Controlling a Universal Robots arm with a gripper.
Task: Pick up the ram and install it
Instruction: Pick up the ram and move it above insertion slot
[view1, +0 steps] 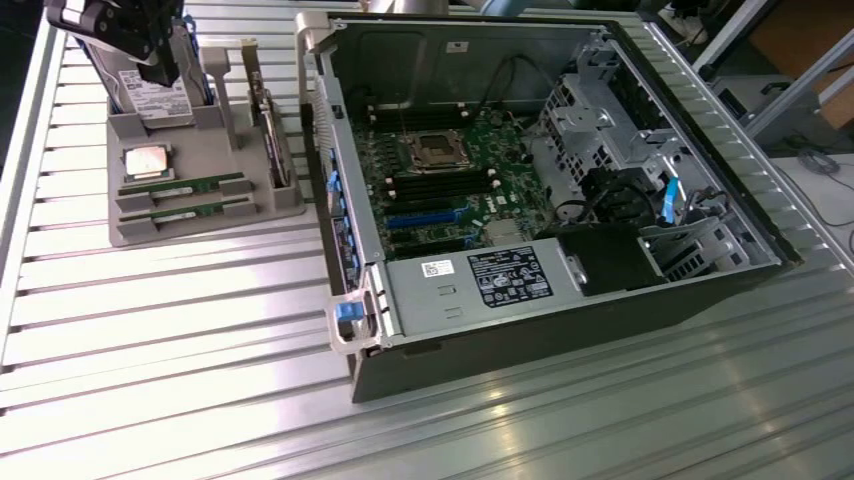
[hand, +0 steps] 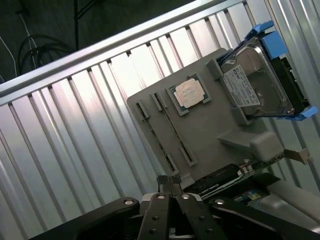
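Black metal formed the pincer (hand: 172, 181), its two slim fingers pressed together with nothing between them, hanging over a grey plastic parts tray (view1: 200, 150). Two long, thin green ram sticks (view1: 183, 186) stood side by side in the tray's slots, just beside a square silvery processor chip (view1: 147, 160). The tray and an open dark grey computer case (view1: 534, 345) stood on a ribbed aluminium table (view1: 160, 340); dark cables (hand: 40, 50) hung beyond its edge.

Upper left of exterior view: ram sticks (view1: 180, 187) stand on edge in grey holder (view1: 214, 150), clear overhead and toward bare ribbed table (view1: 160, 330) at lower left, hard drive (view1: 150, 95) upright above them in frame, card (view1: 276, 140) upright at their frame-right, case wall (view1: 324, 190) between holder and motherboard (view1: 441, 180).
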